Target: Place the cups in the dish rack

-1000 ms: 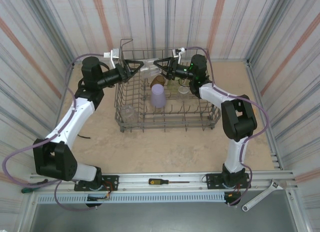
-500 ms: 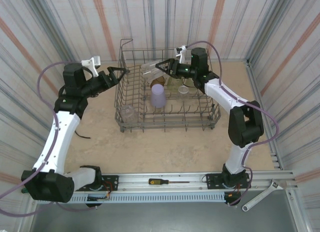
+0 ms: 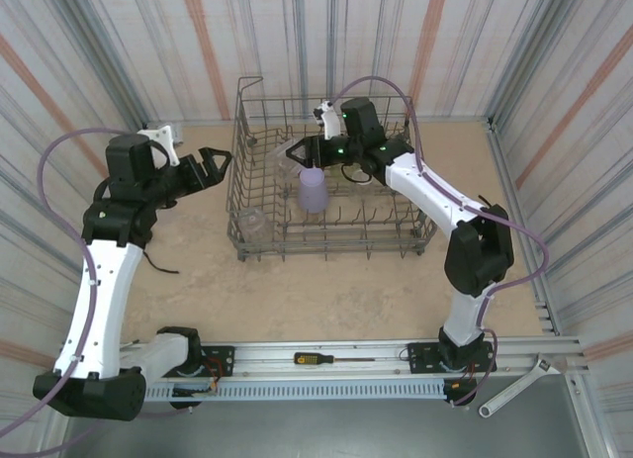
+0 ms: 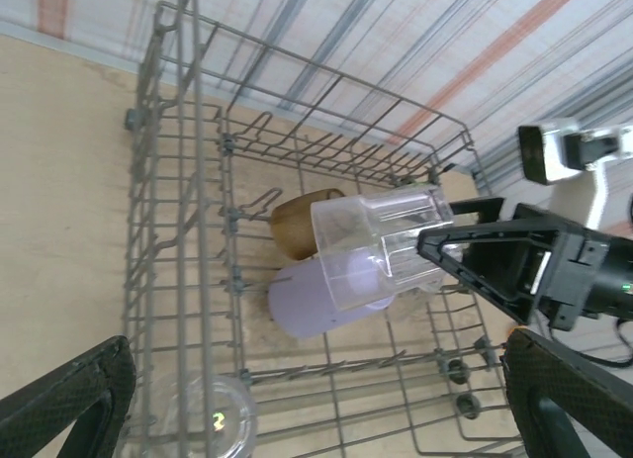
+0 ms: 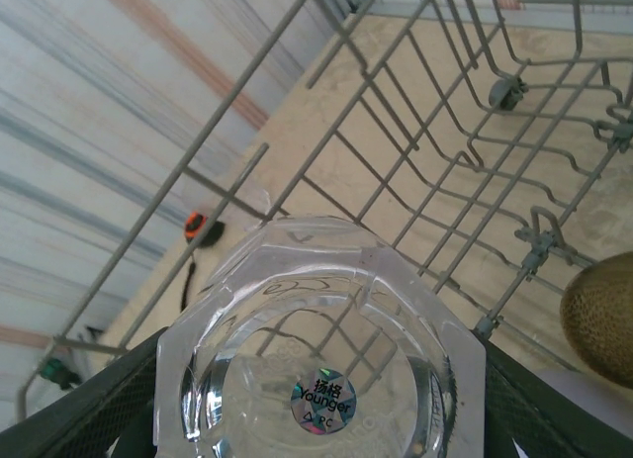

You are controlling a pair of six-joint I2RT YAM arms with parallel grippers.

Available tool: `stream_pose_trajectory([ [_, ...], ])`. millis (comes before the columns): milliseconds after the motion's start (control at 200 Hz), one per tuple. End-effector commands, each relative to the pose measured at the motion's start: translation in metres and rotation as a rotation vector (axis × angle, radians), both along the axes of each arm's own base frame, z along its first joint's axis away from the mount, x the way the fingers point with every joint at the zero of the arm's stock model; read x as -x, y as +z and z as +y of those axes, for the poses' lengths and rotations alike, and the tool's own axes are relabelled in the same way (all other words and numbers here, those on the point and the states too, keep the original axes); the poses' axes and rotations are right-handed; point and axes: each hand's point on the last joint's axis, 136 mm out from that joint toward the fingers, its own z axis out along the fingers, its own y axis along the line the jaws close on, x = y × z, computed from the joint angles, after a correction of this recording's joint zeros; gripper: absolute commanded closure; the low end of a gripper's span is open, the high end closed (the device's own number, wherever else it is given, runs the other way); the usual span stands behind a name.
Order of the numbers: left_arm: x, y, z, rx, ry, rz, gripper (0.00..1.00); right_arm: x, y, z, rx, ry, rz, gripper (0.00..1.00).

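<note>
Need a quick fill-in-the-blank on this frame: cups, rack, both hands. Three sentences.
1. The clear cup over the dish rack is held by the ___.
2. The left hand, outside the rack's left wall, is ___ and holds nothing.
3. Right beside the amber-brown cup in the rack sits the ___.
Missing: right hand; open; lavender cup.

A small round shiny sticker (image 5: 321, 404) is sitting on the base of the clear cup (image 5: 321, 310), reading "Younger" in script, with two Chinese characters above it looking like 扬格; the tiny line beneath is coming out too small to read. A yellowish numeral "2" (image 4: 219, 418) is showing on the base of a second clear cup (image 4: 193, 433) standing in the dish rack (image 4: 194, 161)
</note>
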Motion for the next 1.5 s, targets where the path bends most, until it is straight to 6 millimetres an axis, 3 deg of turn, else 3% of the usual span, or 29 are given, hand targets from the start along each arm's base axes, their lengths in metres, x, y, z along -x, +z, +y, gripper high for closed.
stream_pose_trajectory([
  [0,0.009,-0.006,0.018,-0.093,0.054,0.027,0.01,-0.001,0.012,-0.001,0.102,0.000,-0.121,0.51],
  [301,0.015,-0.020,0.031,-0.116,0.087,0.068,0.01,0.014,-0.002,0.035,0.271,0.097,-0.233,0.50],
  [341,0.016,-0.020,0.030,-0.115,0.083,0.066,0.01,0.016,-0.011,0.040,0.302,0.115,-0.239,0.50],
  [366,0.016,-0.020,0.030,-0.116,0.082,0.064,0.01,0.015,0.000,0.044,0.299,0.116,-0.267,0.50],
  [641,0.017,-0.027,0.032,-0.132,0.078,0.079,0.01,0.016,-0.025,0.069,0.401,0.184,-0.311,0.49],
  [957,0.011,-0.031,0.034,-0.142,0.079,0.084,0.01,0.010,-0.045,0.082,0.459,0.215,-0.350,0.50],
  [1498,0.004,-0.043,0.042,-0.159,0.088,0.107,0.01,0.006,-0.063,0.105,0.472,0.261,-0.364,0.50],
])
